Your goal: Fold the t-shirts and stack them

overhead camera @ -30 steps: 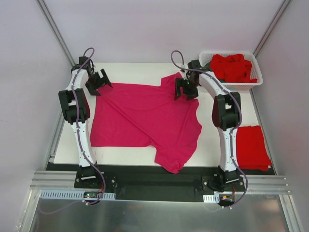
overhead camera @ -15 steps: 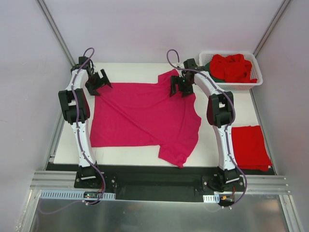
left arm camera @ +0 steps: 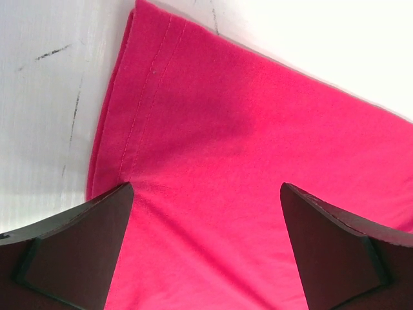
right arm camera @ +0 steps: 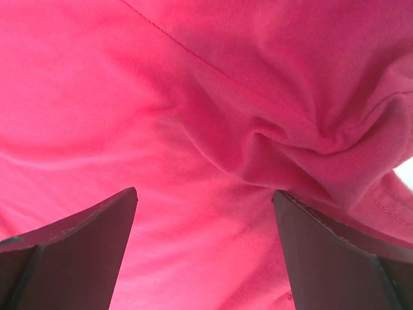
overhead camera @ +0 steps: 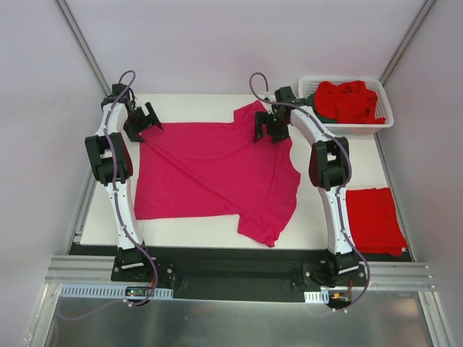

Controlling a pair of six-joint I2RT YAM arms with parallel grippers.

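Note:
A magenta-pink t-shirt point(overhead camera: 217, 170) lies spread on the white table, one sleeve bunched at the far right and a flap hanging toward the near edge. My left gripper point(overhead camera: 144, 123) hovers open over its far left corner; in the left wrist view the hemmed shirt edge point(left arm camera: 148, 97) runs ahead of and under the left finger of that gripper, with plain shirt cloth between the spread fingers. My right gripper point(overhead camera: 266, 130) stands open over the wrinkled far right part. Nothing is pinched in this gripper point(right arm camera: 205, 197), and rumpled shirt cloth point(right arm camera: 271, 135) lies just ahead of it. A folded red t-shirt point(overhead camera: 372, 220) rests at the right.
A white slotted basket point(overhead camera: 383, 121) at the back right holds crumpled red t-shirts point(overhead camera: 351, 101) and a bit of dark green cloth point(overhead camera: 323, 110). Bare white table point(overhead camera: 188, 105) shows beyond the shirt. Metal frame rails run along both sides.
My right gripper moved left and a little farther back, and the shirt's right side and near flap shifted with it. The left gripper edged slightly left.

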